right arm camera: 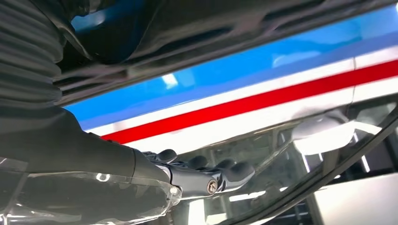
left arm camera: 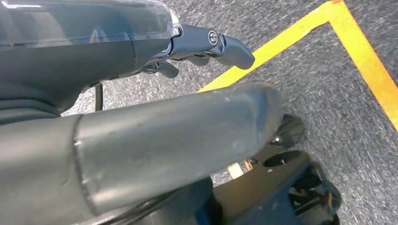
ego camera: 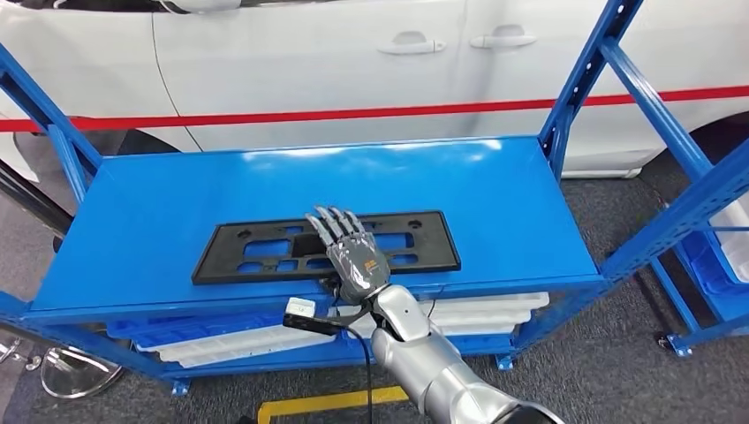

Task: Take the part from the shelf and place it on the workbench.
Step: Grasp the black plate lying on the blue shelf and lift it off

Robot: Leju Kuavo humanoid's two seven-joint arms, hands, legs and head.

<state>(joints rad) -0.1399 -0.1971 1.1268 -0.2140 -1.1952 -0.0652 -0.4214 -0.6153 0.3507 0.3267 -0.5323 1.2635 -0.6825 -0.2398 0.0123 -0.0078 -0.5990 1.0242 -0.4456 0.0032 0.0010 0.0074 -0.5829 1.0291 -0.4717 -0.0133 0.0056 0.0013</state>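
A flat black plastic part (ego camera: 437,250) with several cut-outs lies near the front edge of the blue shelf top (ego camera: 353,177). My right hand (ego camera: 349,252) reaches in from below and is stretched out over the part's front middle, fingers straight and apart. In the right wrist view the fingers (right arm camera: 197,176) stand off the dark part (right arm camera: 211,23), with the blue shelf and the car showing in the gap between them. My left hand (left arm camera: 202,44) hangs over the grey floor and holds nothing.
A white car (ego camera: 353,53) with a red stripe stands close behind the shelf. Blue uprights (ego camera: 583,88) rise at both ends. White trays (ego camera: 477,311) sit on the lower level. Another blue rack (ego camera: 715,256) is at the right. Yellow tape (ego camera: 327,402) marks the floor.
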